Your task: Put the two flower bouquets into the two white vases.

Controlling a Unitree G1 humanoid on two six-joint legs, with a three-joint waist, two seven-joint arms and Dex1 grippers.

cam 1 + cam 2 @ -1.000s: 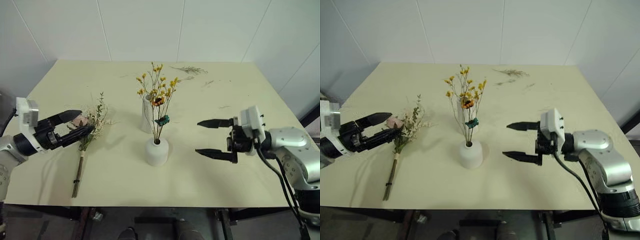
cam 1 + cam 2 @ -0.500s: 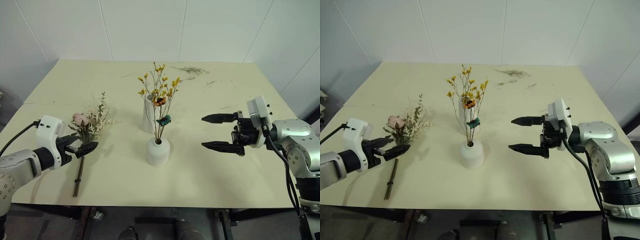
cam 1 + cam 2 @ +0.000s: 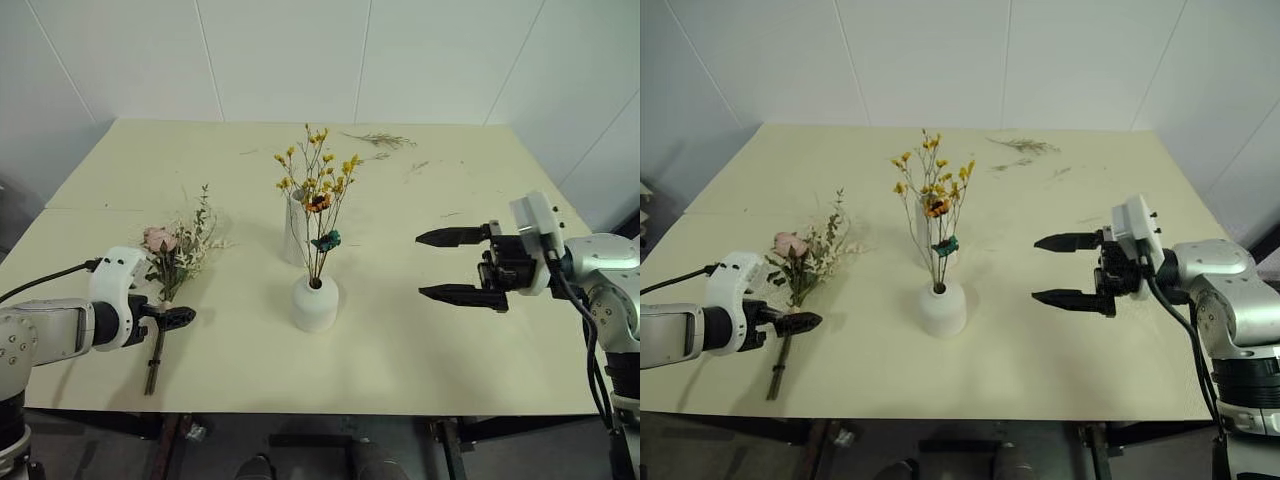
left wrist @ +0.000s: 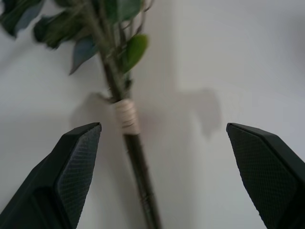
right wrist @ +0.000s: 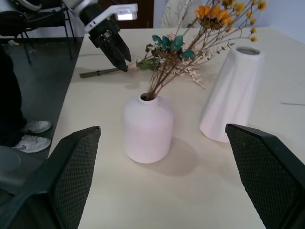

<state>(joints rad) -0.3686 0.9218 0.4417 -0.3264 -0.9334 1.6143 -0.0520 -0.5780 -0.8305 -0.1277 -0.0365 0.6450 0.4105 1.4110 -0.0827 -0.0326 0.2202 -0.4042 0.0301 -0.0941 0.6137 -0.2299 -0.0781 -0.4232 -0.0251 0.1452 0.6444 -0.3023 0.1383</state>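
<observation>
Spanning nearly the whole head view, pale yellow table point(image 3: 400, 340). Standing near its middle, tall faceted white vase point(image 3: 294, 232), empty at its mouth, with short rounded white vase point(image 3: 315, 303) just in front, already holding yellow-orange bouquet point(image 3: 318, 185) upright in its small top hole. Lying flat on the left part of the table, pink rose bouquet point(image 3: 176, 250), blossoms toward the far side, bound stem toward the near edge. Hovering over that stem just below its pale binding, left gripper point(image 4: 164, 167), fingers spread wide to either side and touching nothing. Hanging above the table's right part, well apart from both vases, right gripper point(image 3: 450, 266), pointing toward them, fingers spread and empty. Scattered near the far edge, loose dried sprigs point(image 3: 380, 140).
</observation>
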